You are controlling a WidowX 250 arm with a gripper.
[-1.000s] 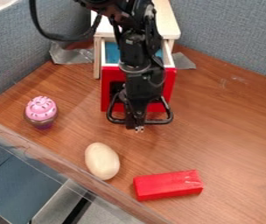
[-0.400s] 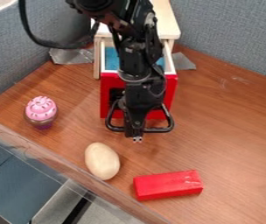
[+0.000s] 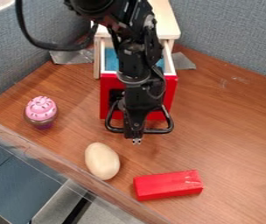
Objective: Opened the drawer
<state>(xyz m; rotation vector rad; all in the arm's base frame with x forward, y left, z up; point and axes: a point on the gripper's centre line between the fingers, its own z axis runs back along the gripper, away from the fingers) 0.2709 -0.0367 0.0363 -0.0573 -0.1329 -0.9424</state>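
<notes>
Drawer (image 3: pixel 105 98), by the bench's (image 3: pixel 235 131) back edge, has slid farther out toward the camera; gripper (image 3: pixel 136 141) shifted likewise, now in front of it. Grip state: nearly closed; cannot tell whether it holds anything. Drawer stands open; task judged essentially complete.

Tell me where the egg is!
In the camera view, the pale egg lies left of centre, in front of the open drawer, between the pink-topped cupcake and the red block, nearer the block.
</notes>
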